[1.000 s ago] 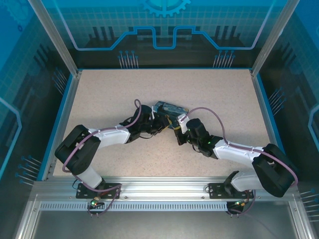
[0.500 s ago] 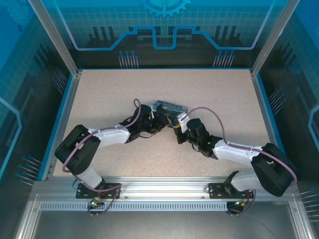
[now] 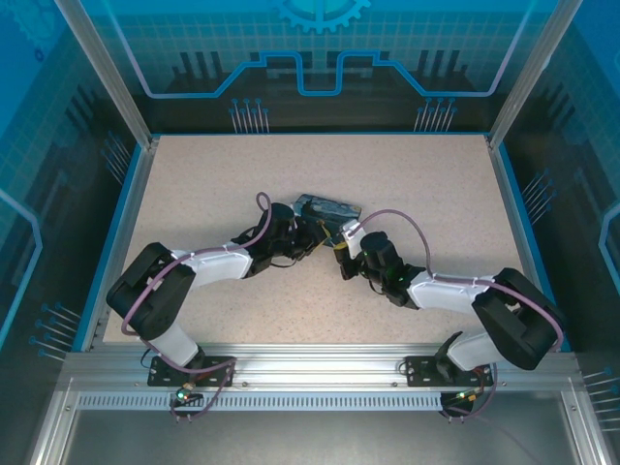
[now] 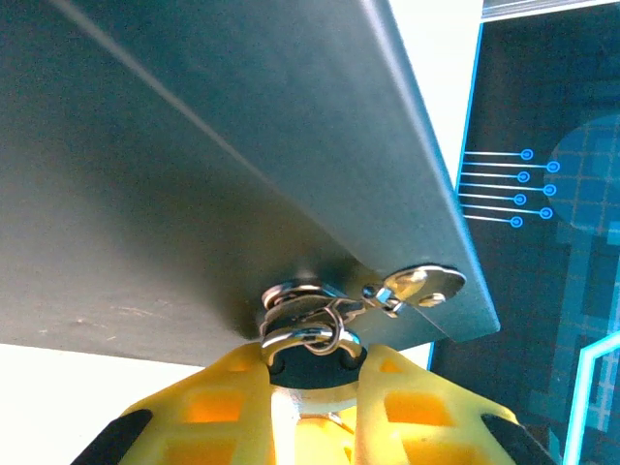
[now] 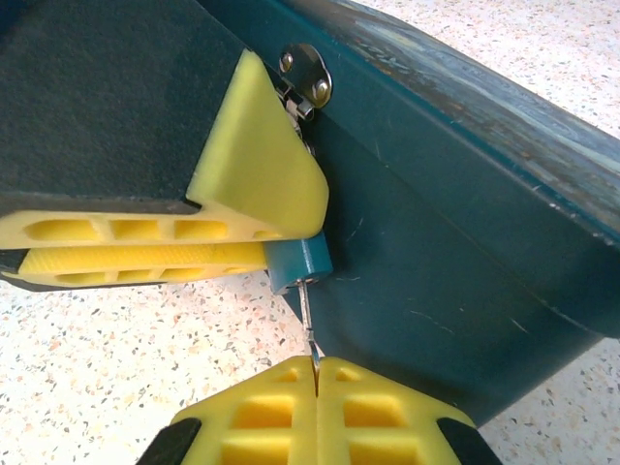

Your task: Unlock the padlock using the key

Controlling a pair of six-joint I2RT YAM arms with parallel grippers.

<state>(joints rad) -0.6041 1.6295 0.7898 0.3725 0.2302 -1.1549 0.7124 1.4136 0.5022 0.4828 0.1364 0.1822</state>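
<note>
The small blue padlock (image 5: 300,262) hangs from the clasp of a dark blue box (image 5: 436,242). Its silver shackle (image 4: 308,337) passes through the clasp ring. My left gripper (image 4: 310,373) is shut on the padlock's body, with its yellow fingers (image 5: 252,184) on either side. The thin metal key (image 5: 308,315) stands with its tip in the bottom of the padlock. My right gripper (image 5: 316,366) is shut on the key's head. In the top view, the left gripper (image 3: 312,235) and right gripper (image 3: 341,250) meet at the box's near edge.
The box (image 3: 327,206) lies mid-table on the speckled tabletop (image 3: 194,184). A round metal clasp plate (image 4: 423,285) sits on its side. Blue-rimmed walls enclose the table, and there is free room on all sides of the box.
My right arm has shifted slightly left, bringing its gripper closer in under the box. The left arm holds its place.
</note>
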